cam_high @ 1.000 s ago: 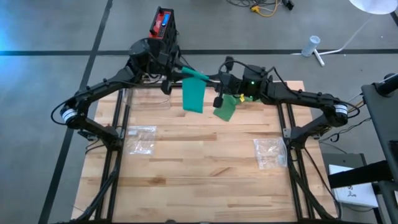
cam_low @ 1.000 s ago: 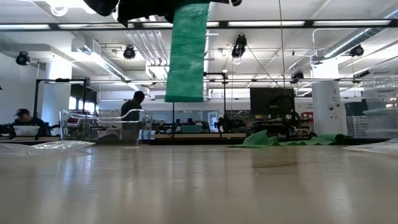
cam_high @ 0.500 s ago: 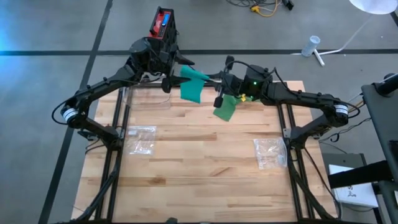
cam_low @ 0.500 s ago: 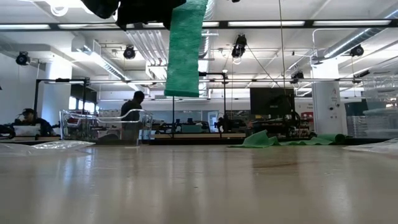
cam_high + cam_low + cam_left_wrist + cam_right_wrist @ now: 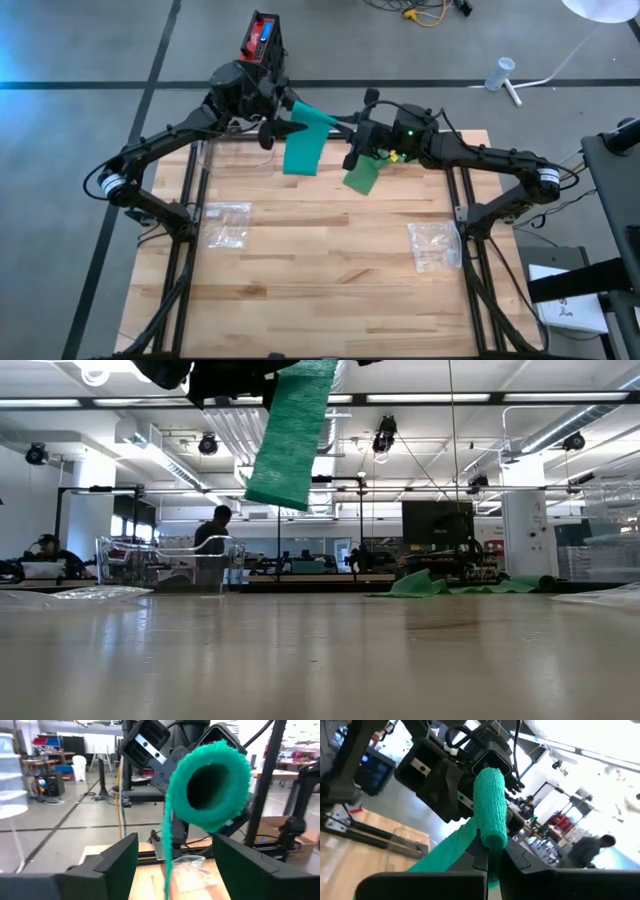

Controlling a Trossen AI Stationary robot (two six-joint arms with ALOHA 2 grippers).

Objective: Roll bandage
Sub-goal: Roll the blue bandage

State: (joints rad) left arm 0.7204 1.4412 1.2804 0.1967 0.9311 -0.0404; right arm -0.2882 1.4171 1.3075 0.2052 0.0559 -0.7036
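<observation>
A green bandage is held high over the table's far middle. Its rolled part (image 5: pixel 316 118) is a hollow tube (image 5: pixel 210 785), and a loose tail (image 5: pixel 300 152) hangs from it, slanting in the low view (image 5: pixel 285 445). My right gripper (image 5: pixel 491 857) is shut on the roll from the right. My left gripper (image 5: pixel 175 867) faces the roll's open end from the left. It is open, its fingers wide apart short of the roll and touching nothing. A second green piece (image 5: pixel 362 178) lies on the table below. My right gripper pinches the roll's near end (image 5: pixel 490 837) between its two shut fingers. It comes in level from the table's right, and the roll sticks out ahead along the fingers. The roll is clear of the table, and its tail (image 5: pixel 445 850) hangs slack below.
Two clear plastic bags lie on the wooden table, one at the left (image 5: pixel 228 222) and one at the right (image 5: pixel 435 245). A clear container (image 5: pixel 235 155) stands at the far left. The near half of the table (image 5: pixel 320 300) is bare wood. People sit in the room behind.
The roll has turned in my right gripper. The hanging tail has swung from straight down to a slant toward the table's left. Its lower end has risen a little. Both hands have stayed in place.
</observation>
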